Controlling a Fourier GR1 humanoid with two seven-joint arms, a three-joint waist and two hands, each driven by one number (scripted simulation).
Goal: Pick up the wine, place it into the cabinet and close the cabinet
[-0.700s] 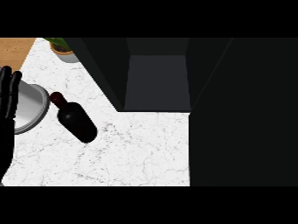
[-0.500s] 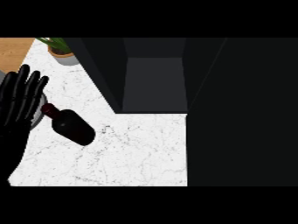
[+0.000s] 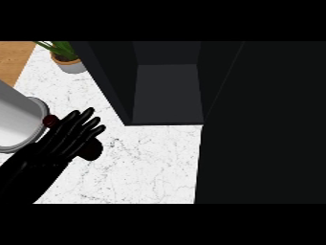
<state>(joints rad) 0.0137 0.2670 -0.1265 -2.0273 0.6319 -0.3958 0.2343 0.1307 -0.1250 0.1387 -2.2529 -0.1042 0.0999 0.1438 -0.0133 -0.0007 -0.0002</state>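
At frame left, the robot hand [image 3: 68, 139] lies over the wine [image 3: 91, 152] on the surface [image 3: 151, 162]. The cabinet [image 3: 167, 81] stands open at upper centre, a potted plant [image 3: 65, 58] to its left.

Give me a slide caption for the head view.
Left robot hand spread over the wine bottle on the marble counter, beside the open cabinet.

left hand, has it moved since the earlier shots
Yes. The left hand has swung right from the counter's left edge, toward the open cabinet, and now covers the wine bottle.
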